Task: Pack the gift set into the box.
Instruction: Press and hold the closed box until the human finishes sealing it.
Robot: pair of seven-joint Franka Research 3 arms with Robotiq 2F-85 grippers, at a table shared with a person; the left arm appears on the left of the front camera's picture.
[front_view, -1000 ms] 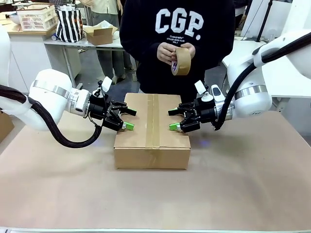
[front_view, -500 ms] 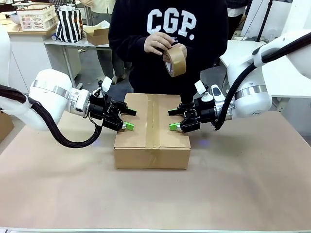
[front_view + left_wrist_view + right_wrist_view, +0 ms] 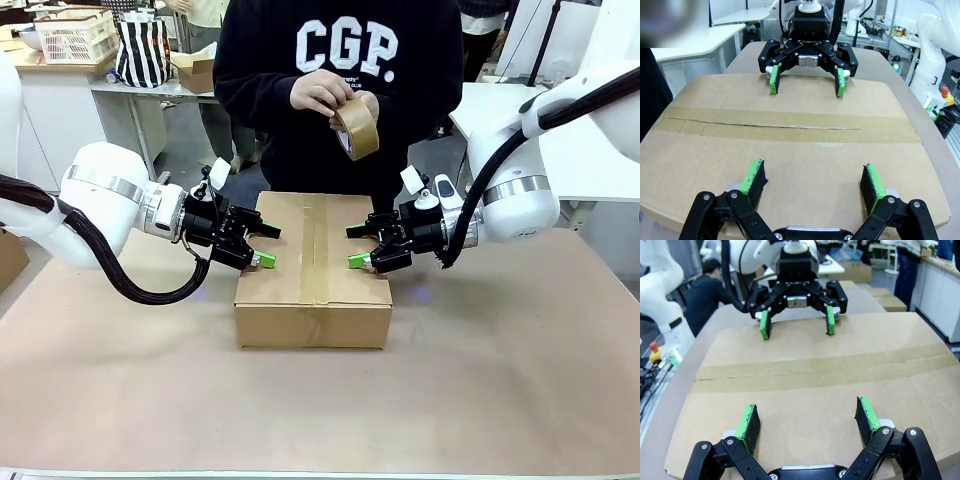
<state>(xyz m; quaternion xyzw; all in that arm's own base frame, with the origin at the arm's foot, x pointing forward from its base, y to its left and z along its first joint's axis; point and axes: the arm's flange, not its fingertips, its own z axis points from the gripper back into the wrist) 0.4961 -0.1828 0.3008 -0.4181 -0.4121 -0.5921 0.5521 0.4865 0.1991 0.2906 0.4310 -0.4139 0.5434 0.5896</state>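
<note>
The box (image 3: 314,270) is a brown carton in the middle of the table, flaps down, with a strip of brown tape (image 3: 314,250) along the top seam. My left gripper (image 3: 265,245) hovers open over the box's left edge, nothing between its fingers. My right gripper (image 3: 355,247) stands open over the right edge, facing the left one. In the left wrist view my own left gripper (image 3: 812,182) sits just above the box top (image 3: 790,150), the right gripper (image 3: 806,82) opposite. The right wrist view mirrors this: right gripper (image 3: 807,420), left gripper (image 3: 796,322). The gift set is hidden.
A person in a dark sweatshirt stands at the far side, holding a roll of brown tape (image 3: 357,130) in both hands above the box. Brown paper covers the table (image 3: 500,380). Behind, a white basket (image 3: 75,35) and a small carton (image 3: 205,70) sit on another table.
The person has shifted left and turned the tape roll in both hands. Both arms and the box have stayed still.
</note>
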